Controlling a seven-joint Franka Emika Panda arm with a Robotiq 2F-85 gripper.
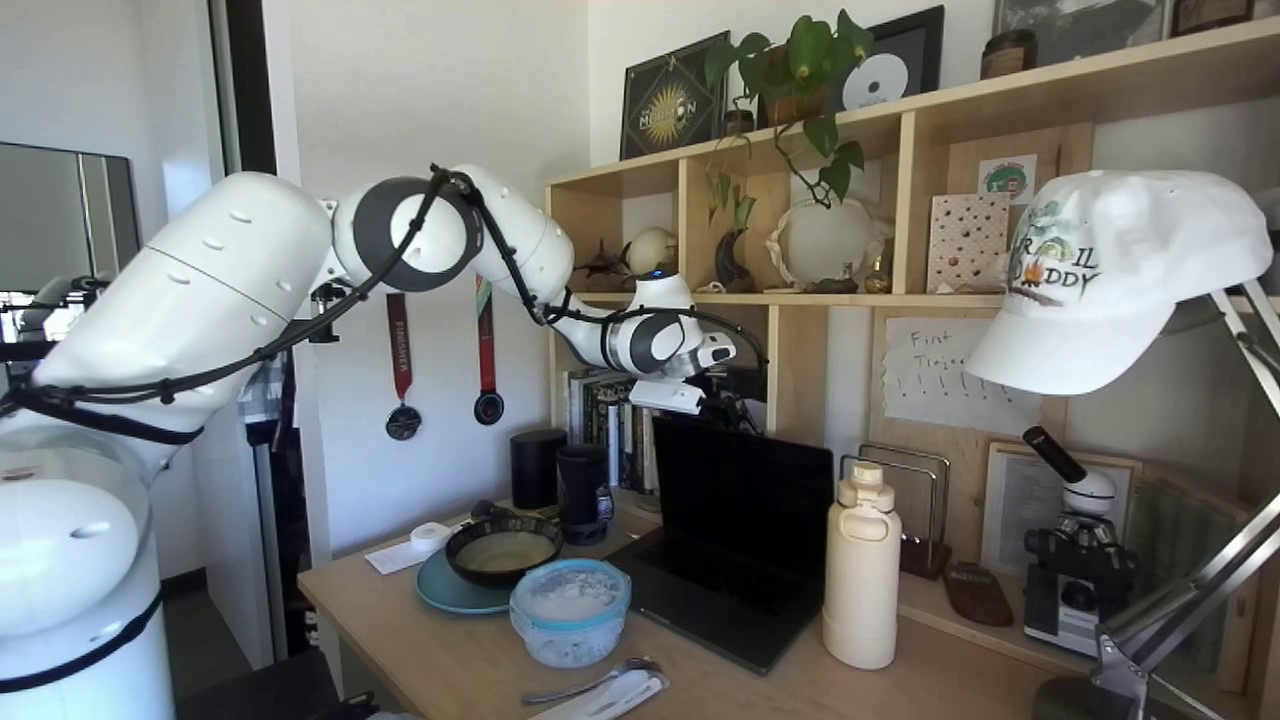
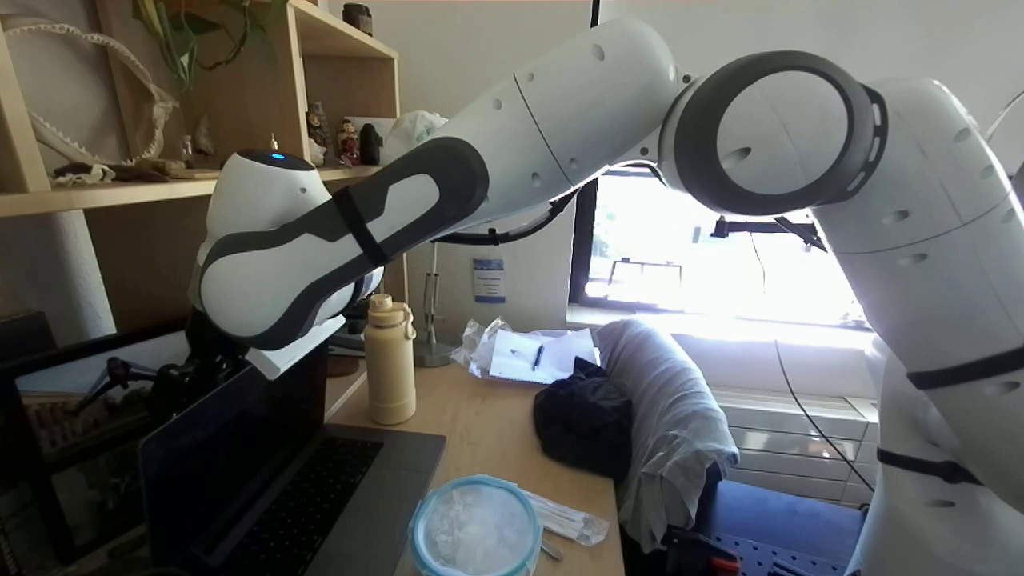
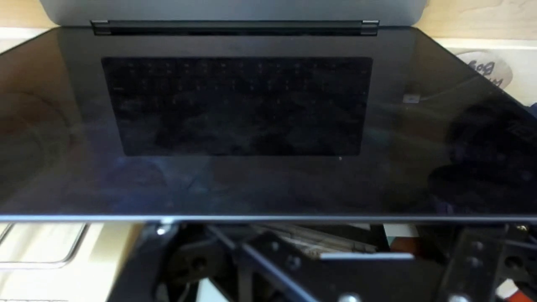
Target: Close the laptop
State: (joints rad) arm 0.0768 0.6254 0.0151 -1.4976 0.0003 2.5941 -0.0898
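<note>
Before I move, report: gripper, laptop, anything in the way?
Gripper behind the screen, open. Laptop open. Bottle beside it, off the keyboard.

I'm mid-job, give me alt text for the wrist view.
An open laptop dominates, its dark screen mirroring the keyboard, hinge near the top. The black open gripper shows along the bottom, past the screen's edge; contact is unclear. A wire rack sits at lower left.

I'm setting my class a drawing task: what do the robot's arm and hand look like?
The arm is white and rounded, with dark grey bands at some joints. Black straps circle it and a black cable runs along it. A blue light and a white box sit near the hand, which is black and angular, with shiny bolts in the wrist view.
</note>
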